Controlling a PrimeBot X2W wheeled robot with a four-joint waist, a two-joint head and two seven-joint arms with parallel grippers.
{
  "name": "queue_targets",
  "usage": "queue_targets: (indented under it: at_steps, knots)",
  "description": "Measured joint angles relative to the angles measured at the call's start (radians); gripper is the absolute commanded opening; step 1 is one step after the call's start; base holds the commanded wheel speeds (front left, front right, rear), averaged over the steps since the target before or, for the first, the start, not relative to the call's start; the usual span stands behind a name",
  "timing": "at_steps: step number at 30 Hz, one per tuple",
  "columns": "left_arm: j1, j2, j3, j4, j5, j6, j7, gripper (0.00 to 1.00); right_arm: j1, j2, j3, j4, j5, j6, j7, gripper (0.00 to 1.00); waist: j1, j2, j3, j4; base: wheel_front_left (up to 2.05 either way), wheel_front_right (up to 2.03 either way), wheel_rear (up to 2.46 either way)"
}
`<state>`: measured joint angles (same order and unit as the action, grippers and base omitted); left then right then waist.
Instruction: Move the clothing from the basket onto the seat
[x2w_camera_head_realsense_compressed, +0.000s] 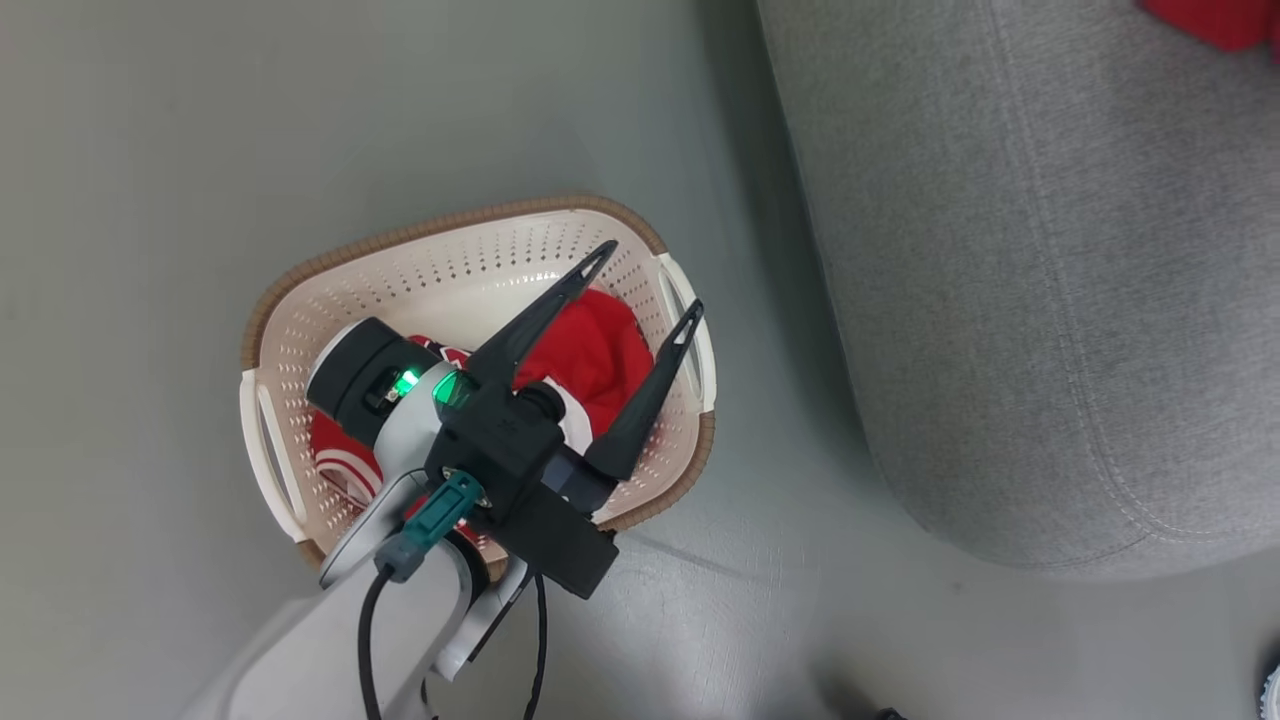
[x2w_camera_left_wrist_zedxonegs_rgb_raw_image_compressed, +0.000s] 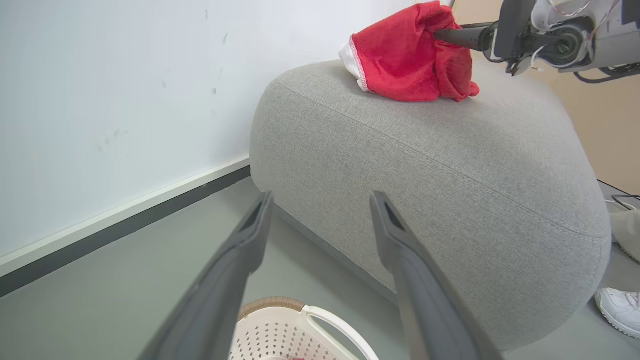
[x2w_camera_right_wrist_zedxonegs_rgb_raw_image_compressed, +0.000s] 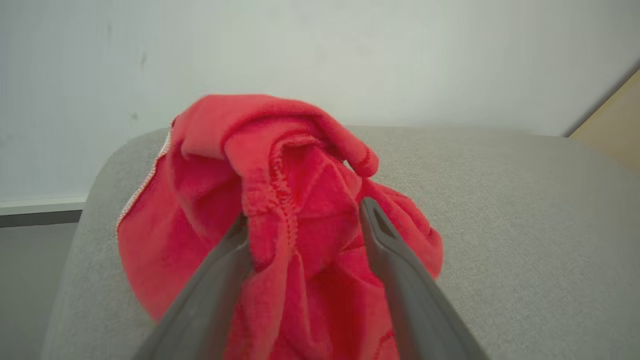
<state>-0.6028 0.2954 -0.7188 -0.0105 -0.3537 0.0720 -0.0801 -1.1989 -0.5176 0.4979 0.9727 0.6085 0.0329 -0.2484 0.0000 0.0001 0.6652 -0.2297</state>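
Step in hand: by my reading, the drop-off of one piece on the seat (x2w_camera_left_wrist_zedxonegs_rgb_raw_image_compressed: 425, 165), with more to fetch from the basket (x2w_camera_head_realsense_compressed: 450, 275).
Next move: the right gripper (x2w_camera_right_wrist_zedxonegs_rgb_raw_image_compressed: 304, 215) probably needs to draw clear of the cloth without dragging it off the rounded edge. The left gripper (x2w_camera_head_realsense_compressed: 653, 275) then needs to dip into the basket and pinch a thick fold.
Left gripper: wide open and empty, poised over the basket, with two long, dark, tapering fingers.
Basket: cream plastic with perforated walls, a brown braided-looking rim and slotted side handles. It stands on the floor (x2w_camera_head_realsense_compressed: 200, 150) near the seat without touching it.
Basket clothing (x2w_camera_head_realsense_compressed: 595, 355): soft, crumpled red fabric with a white-striped hem showing at the near side. It lies slack in the bottom, partly hidden under the arm.
Floor: smooth, grey-green and faintly glossy.
Seat: grey woven upholstery, bulky and rounded, with a stitched seam near its lower edge.
Red garment (x2w_camera_left_wrist_zedxonegs_rgb_raw_image_compressed: 405, 60): a fleecy heap with white edging on the seat top, near the corner.
Right gripper: jaws spread apart, with the garment bunched loosely between them rather than pinched.
Wall (x2w_camera_left_wrist_zedxonegs_rgb_raw_image_compressed: 125, 75): plain white and lightly scuffed, with a dark skirting.
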Motion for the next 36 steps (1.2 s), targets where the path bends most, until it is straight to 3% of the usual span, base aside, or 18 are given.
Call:
queue_targets:
  at_steps: [10,24,36]
  knots:
    - [0.040,-0.011,0.028,0.069,-0.034,0.001,-0.053,1.00,0.118,0.011,0.009,-0.008,-0.024,0.012,-0.001,1.00,-0.0001,-0.0002,-0.084,-0.008,0.00,0.00,0.00]
    - [0.142,-0.050,0.080,0.179,-0.128,0.009,-0.133,1.00,0.303,0.049,0.001,-0.204,-0.048,0.020,-0.001,1.00,-0.0002,-0.0003,-0.254,0.029,0.00,0.00,0.00]
    - [0.249,-0.044,0.188,0.253,-0.196,0.025,-0.161,1.00,0.508,0.108,-0.028,-0.375,-0.050,-0.029,-0.001,1.00,-0.0003,-0.0003,-0.403,0.111,0.00,0.00,0.00]
